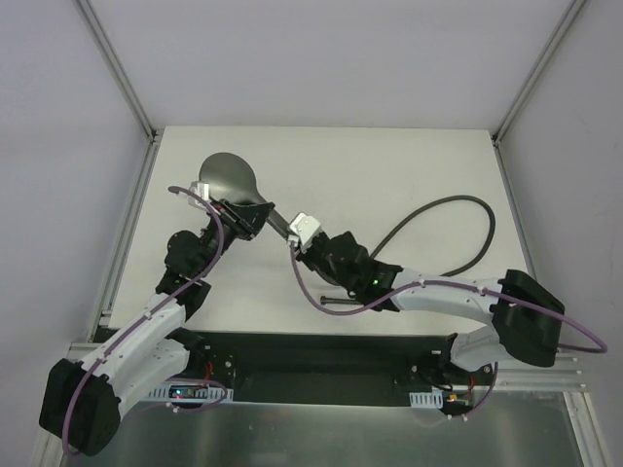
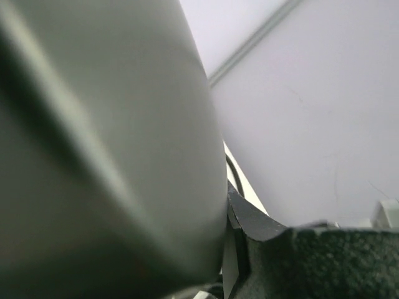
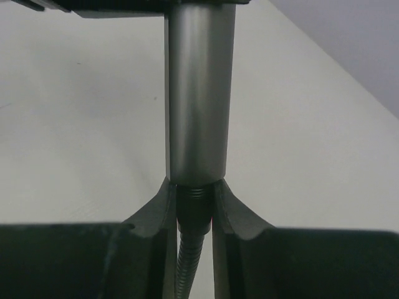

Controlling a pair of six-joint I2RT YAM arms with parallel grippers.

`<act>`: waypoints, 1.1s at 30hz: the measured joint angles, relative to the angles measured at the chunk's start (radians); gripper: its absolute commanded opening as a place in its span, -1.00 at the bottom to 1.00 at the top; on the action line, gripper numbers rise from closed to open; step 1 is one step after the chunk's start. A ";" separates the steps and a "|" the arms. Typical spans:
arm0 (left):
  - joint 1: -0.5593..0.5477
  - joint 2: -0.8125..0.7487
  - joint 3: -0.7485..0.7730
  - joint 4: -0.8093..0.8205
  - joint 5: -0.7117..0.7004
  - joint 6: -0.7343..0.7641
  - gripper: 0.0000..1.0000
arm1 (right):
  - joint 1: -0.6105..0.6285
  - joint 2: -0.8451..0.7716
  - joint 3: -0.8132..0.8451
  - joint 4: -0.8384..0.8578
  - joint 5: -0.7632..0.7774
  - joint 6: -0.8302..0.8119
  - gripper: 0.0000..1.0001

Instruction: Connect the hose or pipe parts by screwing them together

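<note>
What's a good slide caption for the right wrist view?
Right gripper closed on the hose fitting, butted against the shower head handle's end.

Noted grey round-faced shower head (image 1: 231, 180) over far-left part of white table (image 1: 409, 156), handle running toward near right. Located left gripper (image 1: 243, 216) on handle just beside head; right gripper (image 1: 295, 238) at handle's end, around end fitting of dark-grey flexible hose (image 1: 477, 209) looping off to right.

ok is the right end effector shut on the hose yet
Shut on the hose: its fingers press the fitting from both sides, below the handle.
</note>
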 measured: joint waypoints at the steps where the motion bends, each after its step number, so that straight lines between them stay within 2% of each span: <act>1: 0.000 0.016 -0.024 0.065 0.023 0.000 -1.00 | -0.036 -0.028 -0.031 0.008 -0.087 0.028 -0.99; 6: 0.000 0.166 -0.106 0.402 0.154 -0.004 -1.00 | -0.195 -0.098 -0.122 0.023 -0.472 0.143 -0.99; 12: 0.002 0.293 -0.083 0.549 0.329 0.000 -1.00 | -0.344 -0.112 -0.211 0.137 -0.811 0.320 -0.96; 15: 0.001 0.310 -0.066 0.573 0.381 0.006 -1.00 | -0.389 -0.112 -0.225 0.176 -0.923 0.392 -0.70; 18: 0.000 0.309 -0.051 0.594 0.413 0.024 -1.00 | -0.406 -0.115 -0.226 0.196 -0.977 0.425 -0.09; 19: -0.001 0.307 -0.046 0.595 0.415 0.034 -1.00 | -0.408 -0.120 -0.226 0.195 -0.980 0.430 0.19; 21: -0.003 0.292 -0.043 0.581 0.411 0.072 -1.00 | -0.405 -0.145 -0.228 0.172 -0.983 0.434 0.44; 22: -0.009 0.277 -0.043 0.561 0.402 0.093 -1.00 | -0.398 -0.165 -0.231 0.162 -0.973 0.428 0.64; 23: -0.010 0.258 -0.043 0.533 0.385 0.110 -1.00 | -0.391 -0.189 -0.237 0.149 -0.955 0.421 0.70; 25: -0.016 0.206 -0.042 0.457 0.328 0.148 -1.00 | -0.367 -0.250 -0.261 0.126 -0.872 0.397 0.81; 28: -0.022 0.150 -0.036 0.369 0.251 0.186 -1.00 | -0.306 -0.323 -0.276 0.071 -0.713 0.347 0.83; 33: -0.030 0.101 0.011 0.183 0.103 0.192 -1.00 | -0.103 -0.339 -0.260 -0.001 -0.309 0.160 0.85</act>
